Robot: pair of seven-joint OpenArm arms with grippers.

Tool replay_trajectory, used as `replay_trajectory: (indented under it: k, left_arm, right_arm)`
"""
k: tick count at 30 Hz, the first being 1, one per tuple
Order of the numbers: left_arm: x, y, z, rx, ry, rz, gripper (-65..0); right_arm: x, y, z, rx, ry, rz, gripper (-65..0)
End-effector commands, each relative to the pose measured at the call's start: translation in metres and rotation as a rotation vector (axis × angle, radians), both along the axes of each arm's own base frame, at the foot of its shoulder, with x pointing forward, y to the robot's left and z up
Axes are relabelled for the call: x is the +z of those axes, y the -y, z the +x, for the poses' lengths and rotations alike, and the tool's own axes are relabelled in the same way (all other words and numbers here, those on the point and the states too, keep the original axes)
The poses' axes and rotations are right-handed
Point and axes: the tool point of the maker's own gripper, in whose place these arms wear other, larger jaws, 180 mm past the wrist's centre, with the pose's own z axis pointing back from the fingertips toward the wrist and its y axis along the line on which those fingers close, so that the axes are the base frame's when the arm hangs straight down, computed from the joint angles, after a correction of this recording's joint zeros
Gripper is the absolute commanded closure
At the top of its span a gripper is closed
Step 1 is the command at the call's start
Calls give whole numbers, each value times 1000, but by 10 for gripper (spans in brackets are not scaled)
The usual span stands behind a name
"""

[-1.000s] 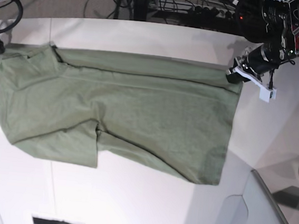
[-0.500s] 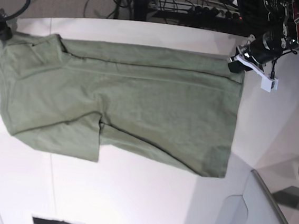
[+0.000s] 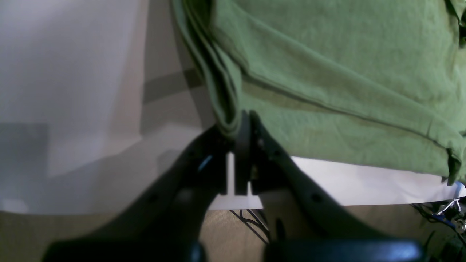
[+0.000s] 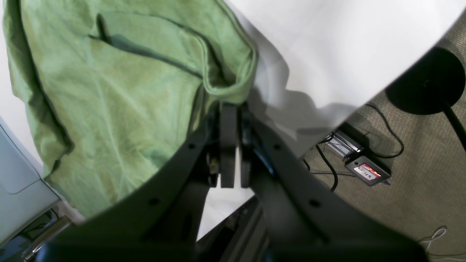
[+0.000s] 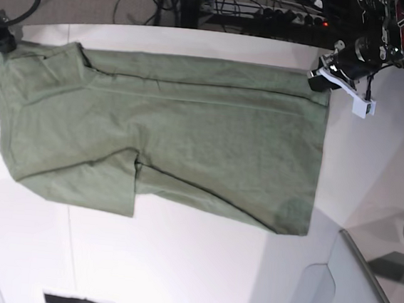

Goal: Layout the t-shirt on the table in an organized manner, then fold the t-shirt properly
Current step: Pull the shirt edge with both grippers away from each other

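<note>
we see the t-shirt [image 5: 167, 141] spread flat across the far half of the white table [image 5: 176, 271], its top edge running near the table's far rim. our left pincer [image 3: 242, 122] is clamped on the shirt's folded corner at the right of the base view. our right pincer [image 4: 230, 105] is clamped on the opposite corner, a rolled fold of green cloth bunched at its tips.

floor: beige carpet [image 4: 418, 174] | black cables [image 4: 386, 127] | round stand base [image 4: 426, 82]
</note>
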Motion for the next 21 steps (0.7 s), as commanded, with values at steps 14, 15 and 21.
replay_trajectory:
  k: [14, 15, 21]
  left_arm:
    - [6, -3, 0, -6, 17, 11, 0]
    - [6, -3, 0, -6, 19, 11, 0]
    - [6, -5, -1, -2, 15, 13, -35]
  right_arm:
    - [11, 14, 7, 2, 28, -37, -69]
    - [11, 14, 6, 0, 28, -37, -117]
    - [13, 15, 6, -2, 34, -48, -333]
